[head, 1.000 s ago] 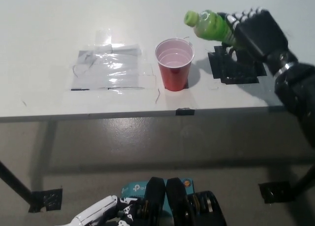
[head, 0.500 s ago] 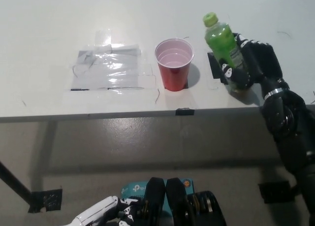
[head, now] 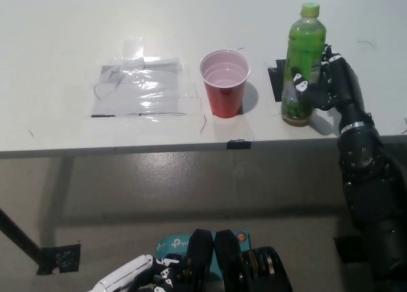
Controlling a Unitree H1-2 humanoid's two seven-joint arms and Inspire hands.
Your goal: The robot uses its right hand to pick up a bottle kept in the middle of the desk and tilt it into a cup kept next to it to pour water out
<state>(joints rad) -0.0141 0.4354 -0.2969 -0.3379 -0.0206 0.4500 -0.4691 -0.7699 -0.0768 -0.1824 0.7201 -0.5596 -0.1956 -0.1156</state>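
Since a second ago the green bottle (head: 301,66) has swung from tilted over the red cup (head: 225,83) back to upright, standing on the worktop (head: 57,63) just right of the cup. The black right robot hand (head: 321,82) is still wrapped round it (the white left robot hand (head: 124,279) rests low, grip unclear). Letting go unevenly could topple it.

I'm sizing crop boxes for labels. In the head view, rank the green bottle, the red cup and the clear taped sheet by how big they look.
1. Clear taped sheet, widest by far.
2. Green bottle, standing upright in the right hand.
3. Red cup, shorter than the bottle but wider, so these two are close.
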